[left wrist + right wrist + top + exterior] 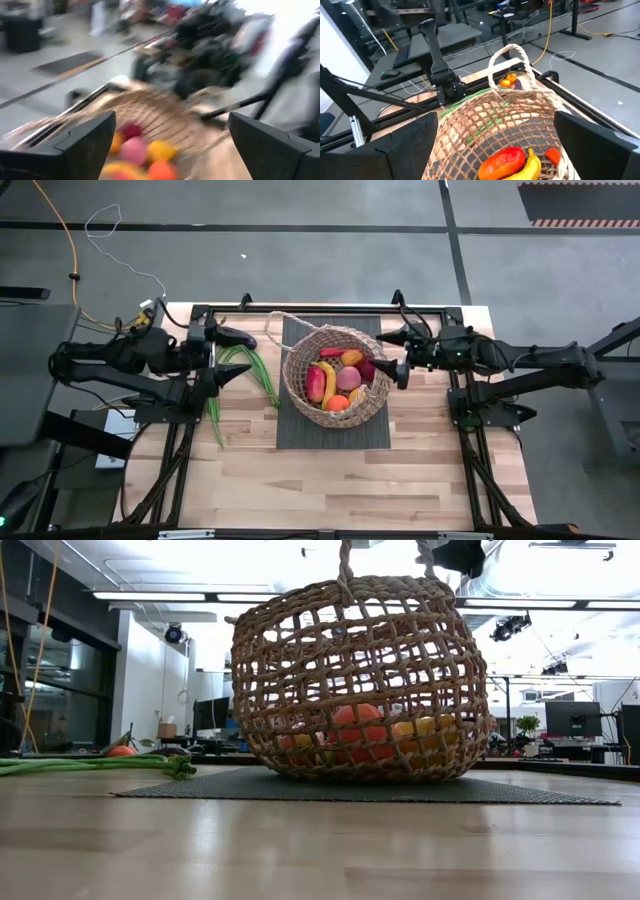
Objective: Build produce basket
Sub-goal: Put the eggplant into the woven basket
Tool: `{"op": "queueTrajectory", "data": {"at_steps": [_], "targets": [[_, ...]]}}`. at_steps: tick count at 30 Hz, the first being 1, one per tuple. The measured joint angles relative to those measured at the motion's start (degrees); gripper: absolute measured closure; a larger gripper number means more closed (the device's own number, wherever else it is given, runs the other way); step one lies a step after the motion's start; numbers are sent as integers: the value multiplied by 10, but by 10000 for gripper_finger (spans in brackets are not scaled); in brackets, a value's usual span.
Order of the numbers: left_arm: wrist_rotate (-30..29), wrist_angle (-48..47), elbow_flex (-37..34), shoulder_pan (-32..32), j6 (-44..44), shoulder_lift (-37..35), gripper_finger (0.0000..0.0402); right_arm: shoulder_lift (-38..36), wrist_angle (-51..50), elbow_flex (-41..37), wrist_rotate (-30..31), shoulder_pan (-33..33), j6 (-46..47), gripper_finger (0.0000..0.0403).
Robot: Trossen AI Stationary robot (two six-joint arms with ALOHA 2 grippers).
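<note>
Holding produce (338, 380), wicker basket (300, 385) on dark mat (290, 435), no readable writing

The wooden table (300, 480) carries a dark mat (300, 435) and green bean stalks (262, 372).

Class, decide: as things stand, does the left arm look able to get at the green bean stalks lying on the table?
Probably yes. The green bean stalks lie uncovered on the table, outside the basket, well below the open left gripper; nothing blocks them.
</note>
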Motion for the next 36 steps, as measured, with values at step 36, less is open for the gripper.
{"op": "queueTrajectory", "data": {"at_steps": [36], "targets": [[34, -386, 137, 491, 633, 577, 28, -4, -13, 0, 21, 0, -13, 15]]}}
